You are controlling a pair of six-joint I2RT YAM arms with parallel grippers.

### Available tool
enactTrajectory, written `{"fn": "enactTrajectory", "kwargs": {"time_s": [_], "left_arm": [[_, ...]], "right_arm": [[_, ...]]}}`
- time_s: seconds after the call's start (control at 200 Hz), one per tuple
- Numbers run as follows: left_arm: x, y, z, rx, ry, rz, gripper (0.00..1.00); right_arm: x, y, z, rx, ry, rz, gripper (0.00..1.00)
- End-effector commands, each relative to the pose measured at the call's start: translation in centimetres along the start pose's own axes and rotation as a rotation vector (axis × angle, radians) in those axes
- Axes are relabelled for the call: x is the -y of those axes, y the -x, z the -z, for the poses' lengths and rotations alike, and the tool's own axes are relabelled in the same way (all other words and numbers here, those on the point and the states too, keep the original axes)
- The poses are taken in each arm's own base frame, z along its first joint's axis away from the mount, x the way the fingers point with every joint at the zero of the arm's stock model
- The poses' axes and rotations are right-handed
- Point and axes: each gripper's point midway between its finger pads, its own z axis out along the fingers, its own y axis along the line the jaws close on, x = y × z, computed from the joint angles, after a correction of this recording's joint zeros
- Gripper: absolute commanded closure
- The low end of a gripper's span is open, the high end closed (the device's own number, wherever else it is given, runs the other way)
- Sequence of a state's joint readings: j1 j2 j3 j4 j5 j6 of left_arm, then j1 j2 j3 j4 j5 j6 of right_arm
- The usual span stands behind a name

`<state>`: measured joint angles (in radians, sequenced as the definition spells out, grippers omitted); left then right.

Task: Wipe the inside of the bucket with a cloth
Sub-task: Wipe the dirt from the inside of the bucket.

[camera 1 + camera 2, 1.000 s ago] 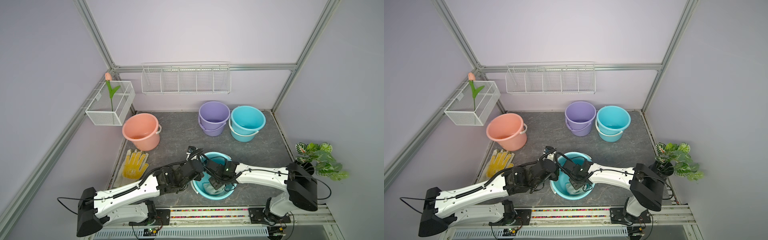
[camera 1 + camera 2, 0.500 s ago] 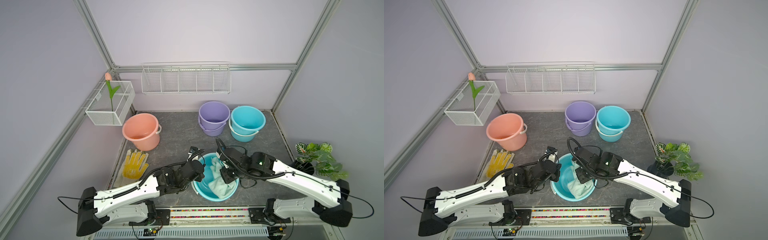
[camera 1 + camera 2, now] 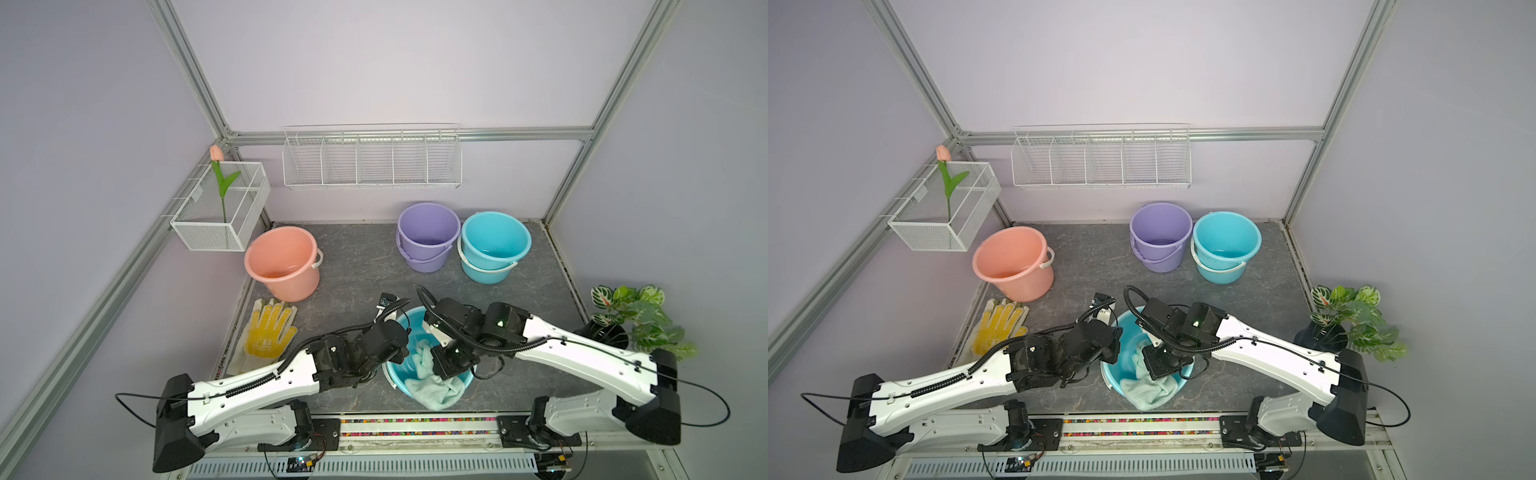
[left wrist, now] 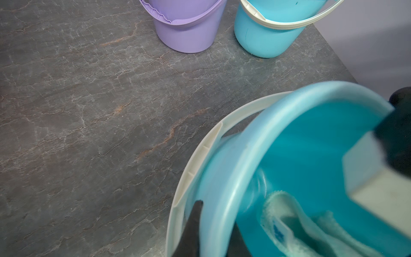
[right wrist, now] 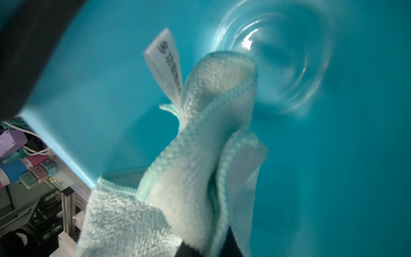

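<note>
Mint-green microfibre cloth [image 3: 434, 388] sits in the teal bucket [image 3: 395, 372] near the front edge of the table [image 3: 361, 270], between the two arms. The bucket appears tilted, though I cannot tell which way. Part of the cloth is bunched against the inner wall. The rest spills over the near rim, as seen in both top views.

Left fingers [image 4: 193, 229]: almost fully closed, pinching the bucket's rim, one outside the wall and one inside.

Right fingers [image 5: 189, 251]: clamped tight on a fold of the cloth. The free end, with its white label [image 5: 165, 66], stands out ahead of them toward the bucket's bottom. Whether it touches the plastic I cannot tell.

Step, as judged: wiping in hand, with the left arm bracing the bucket.

Next move calls for pressing the bunched end onto the wall or bottom and sweeping it round, with the rim pinch firm.

Risk: the overhanging part may drag the cloth out.
</note>
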<state>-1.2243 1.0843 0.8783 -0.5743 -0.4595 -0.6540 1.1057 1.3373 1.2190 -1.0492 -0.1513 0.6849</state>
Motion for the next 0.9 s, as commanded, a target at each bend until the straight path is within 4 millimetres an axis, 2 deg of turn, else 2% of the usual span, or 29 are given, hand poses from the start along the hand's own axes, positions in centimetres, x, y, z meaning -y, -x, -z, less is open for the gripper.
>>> {"fn": "enactTrajectory", "kwargs": {"time_s": [0.0, 0.295, 0.51, 0.705, 0.825, 0.895], "left_arm": [[-0.2, 0.7, 0.7, 0.023, 0.010, -0.008, 1.00], [-0.5, 0.8, 1.0, 0.031, 0.011, -0.004, 1.00], [-0.4, 0.9, 1.0, 0.032, 0.011, -0.002, 1.00], [-0.4, 0.9, 1.0, 0.032, 0.008, 0.002, 1.00], [-0.4, 0.9, 1.0, 0.033, 0.008, 0.003, 1.00], [-0.4, 0.8, 1.0, 0.030, 0.008, 0.002, 1.00]], "right_arm": [[-0.3, -0.4, -2.4, -0.060, 0.035, -0.046, 0.93], [1.9, -0.4, -7.7, -0.111, -0.049, -0.053, 0.93], [5.2, 0.0, -11.1, -0.116, -0.204, -0.061, 0.93], [8.0, 0.9, -13.4, -0.069, -0.348, -0.061, 0.93], [9.1, 1.5, -13.9, -0.033, -0.421, -0.048, 0.93], [9.0, 1.5, -13.7, -0.032, -0.440, -0.039, 0.93]]}}
